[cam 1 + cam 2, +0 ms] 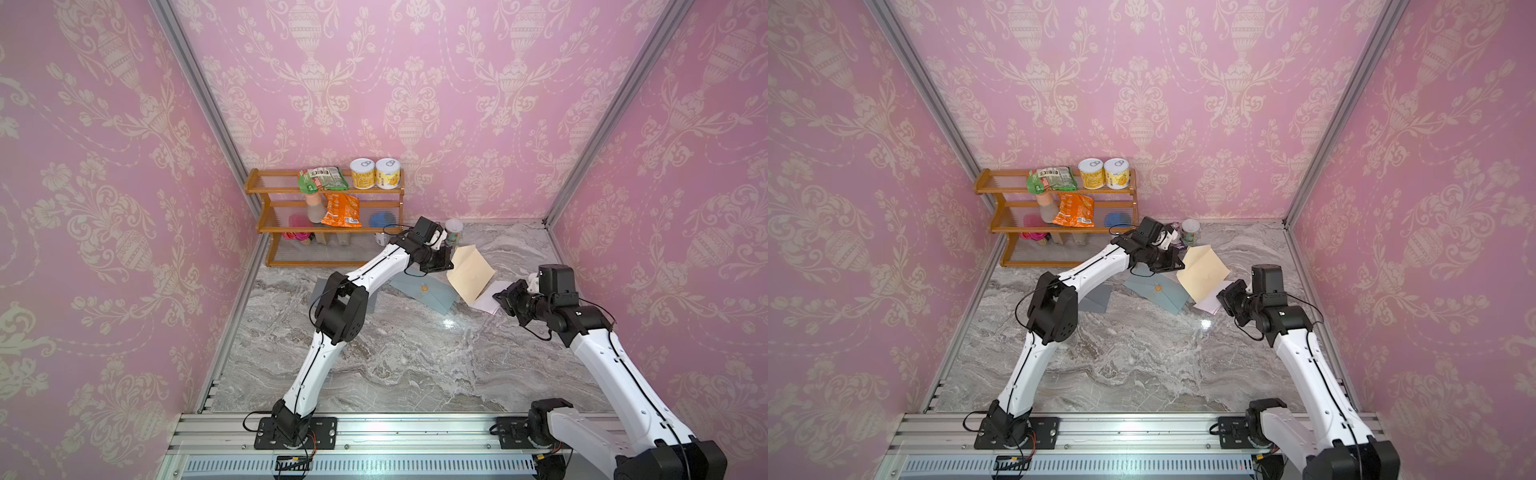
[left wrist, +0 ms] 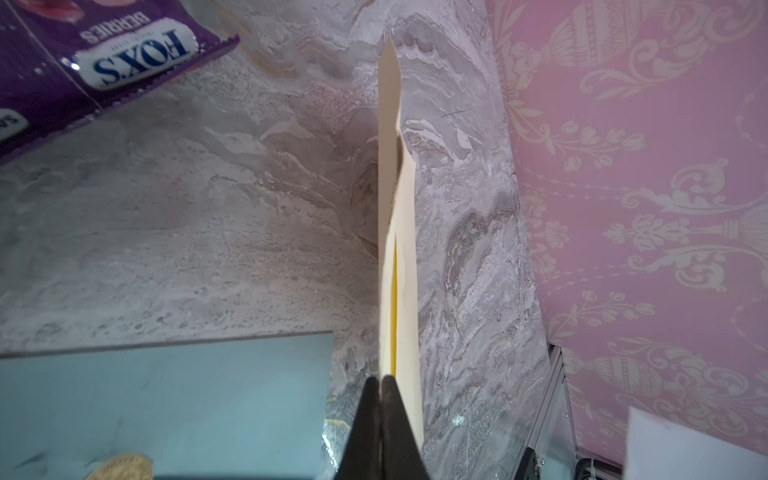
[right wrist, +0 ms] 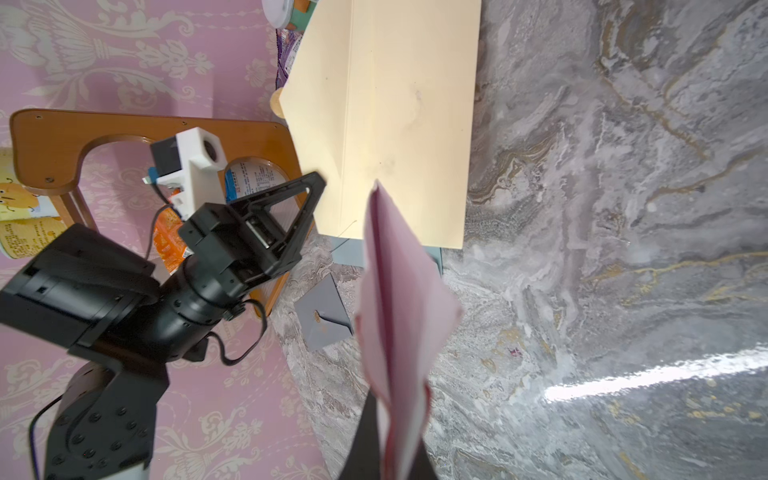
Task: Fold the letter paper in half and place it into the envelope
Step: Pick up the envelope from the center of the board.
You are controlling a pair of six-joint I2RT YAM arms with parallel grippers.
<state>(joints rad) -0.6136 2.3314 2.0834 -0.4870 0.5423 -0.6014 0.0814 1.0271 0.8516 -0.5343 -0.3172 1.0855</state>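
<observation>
My left gripper (image 1: 449, 262) (image 2: 380, 378) is shut on one edge of the cream envelope (image 1: 471, 270) (image 1: 1204, 270) and holds it lifted off the marble table. In the left wrist view the envelope (image 2: 405, 266) shows edge-on with a narrow slit along it. My right gripper (image 1: 500, 297) (image 3: 386, 399) is shut on the folded white letter paper (image 1: 490, 297) (image 3: 399, 307). The paper's tip points at the lower edge of the envelope (image 3: 395, 108) and overlaps it in the right wrist view. The left gripper (image 3: 320, 183) pinches the envelope's side there.
A blue-grey envelope (image 1: 424, 291) (image 2: 166, 399) with a gold seal lies under the left gripper, and a grey one (image 1: 1098, 297) lies beside the left arm. A wooden shelf (image 1: 324, 216) with cans and snack bags, a cup (image 1: 453, 232) and a purple sweets packet (image 2: 104, 54) stand at the back.
</observation>
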